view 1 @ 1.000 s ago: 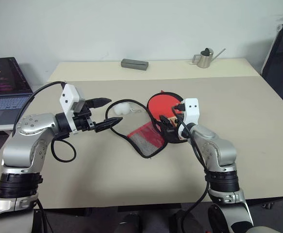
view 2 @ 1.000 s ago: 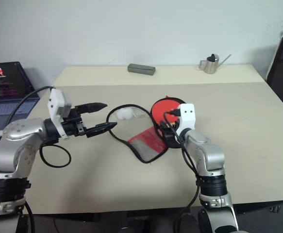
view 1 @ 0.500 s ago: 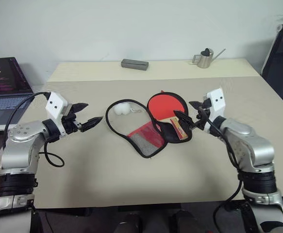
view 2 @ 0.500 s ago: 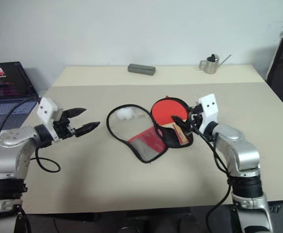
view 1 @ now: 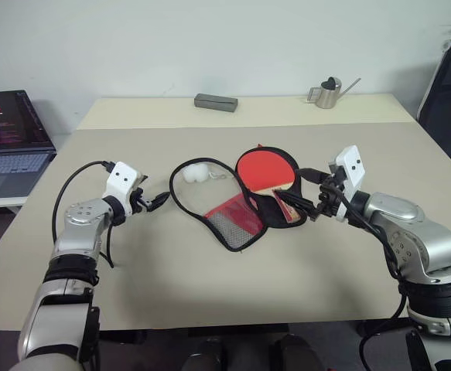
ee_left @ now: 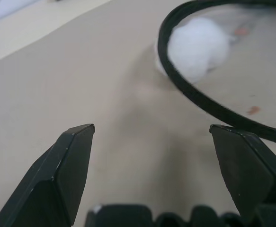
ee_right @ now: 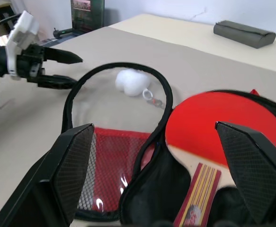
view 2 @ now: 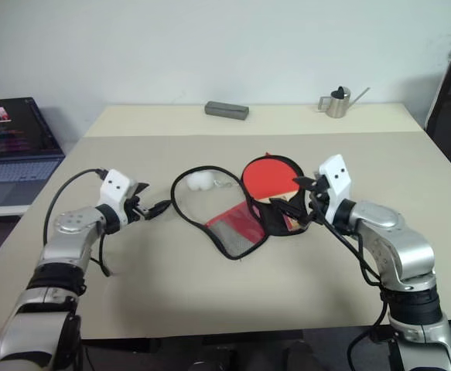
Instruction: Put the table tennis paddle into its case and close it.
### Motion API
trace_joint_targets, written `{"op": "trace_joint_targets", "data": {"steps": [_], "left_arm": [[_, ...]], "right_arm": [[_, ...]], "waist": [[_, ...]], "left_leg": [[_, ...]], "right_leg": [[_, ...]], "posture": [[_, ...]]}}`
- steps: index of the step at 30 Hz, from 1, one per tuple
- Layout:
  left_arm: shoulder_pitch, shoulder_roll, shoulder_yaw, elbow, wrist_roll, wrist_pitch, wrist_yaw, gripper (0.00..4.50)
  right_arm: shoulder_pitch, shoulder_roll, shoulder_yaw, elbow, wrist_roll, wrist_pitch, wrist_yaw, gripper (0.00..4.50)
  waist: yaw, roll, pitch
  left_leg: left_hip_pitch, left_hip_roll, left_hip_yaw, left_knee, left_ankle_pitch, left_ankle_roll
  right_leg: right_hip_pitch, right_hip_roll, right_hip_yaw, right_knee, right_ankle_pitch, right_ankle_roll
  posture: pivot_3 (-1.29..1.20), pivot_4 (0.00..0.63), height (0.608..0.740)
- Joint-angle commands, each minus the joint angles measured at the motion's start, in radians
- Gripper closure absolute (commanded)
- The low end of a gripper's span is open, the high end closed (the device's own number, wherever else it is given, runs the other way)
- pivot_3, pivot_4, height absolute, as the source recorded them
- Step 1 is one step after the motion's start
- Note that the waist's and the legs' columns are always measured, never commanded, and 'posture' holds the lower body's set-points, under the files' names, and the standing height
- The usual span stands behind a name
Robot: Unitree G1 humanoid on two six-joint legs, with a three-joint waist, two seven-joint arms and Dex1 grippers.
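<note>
Paddle is found lying in the open half of its case near the table centre, red face up, handle toward the right gripper; striped print is seen on the handle, but no lettering can be read; the flap with red mesh pocket is folded open toward the left; the white pompom rests on the table inside the loop of the flap edge; the right gripper is held with fingers spread wide just beside the handle, nothing pinched; the left gripper is likewise spread and empty, just outside the flap's black rim; a grey box and a small metal watering can are noted at the far edge.
</note>
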Motion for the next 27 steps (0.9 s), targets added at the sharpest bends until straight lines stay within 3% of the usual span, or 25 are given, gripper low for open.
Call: {"op": "trace_joint_targets", "data": {"steps": [1, 14, 19, 27], "left_arm": [[-0.057, -0.020, 0.004, 0.073, 0.018, -0.059, 0.035, 0.23], [-0.082, -0.085, -0.003, 0.101, -0.013, -0.054, -0.093, 0.23], [-0.083, -0.095, 0.003, 0.066, -0.036, -0.042, -0.131, 0.23], [-0.107, -0.108, -0.006, 0.059, -0.038, -0.044, -0.152, 0.23]], "right_arm": [[-0.003, -0.005, -0.016, -0.051, 0.026, -0.001, -0.011, 0.01], [0.023, -0.055, -0.059, -0.083, 0.088, -0.014, 0.019, 0.01], [0.033, -0.124, -0.089, -0.052, 0.091, -0.045, 0.080, 0.01], [0.063, -0.340, -0.140, -0.007, 0.133, -0.091, 0.331, 0.01]], "waist": [[0.000, 0.000, 0.000], [0.001, 0.000, 0.000], [0.002, 0.000, 0.000], [0.002, -0.001, 0.000]], "left_leg": [[0.000, 0.000, 0.000, 0.000, 0.000, 0.000], [0.000, 0.000, 0.000, 0.000, 0.000, 0.000], [0.000, 0.000, 0.000, 0.000, 0.000, 0.000], [0.000, 0.000, 0.000, 0.001, 0.000, 0.000]], "right_leg": [[0.000, 0.000, 0.000, 0.000, 0.000, 0.000], [0.000, 0.000, 0.000, 0.000, 0.000, 0.000], [0.000, 0.000, -0.001, 0.000, 0.000, 0.000], [0.002, 0.000, -0.001, -0.001, 0.000, 0.001]], "posture": [[0.00, 0.150, 0.740], [0.00, 0.150, 0.740], [0.00, 0.150, 0.740], [0.00, 0.150, 0.740]]}}
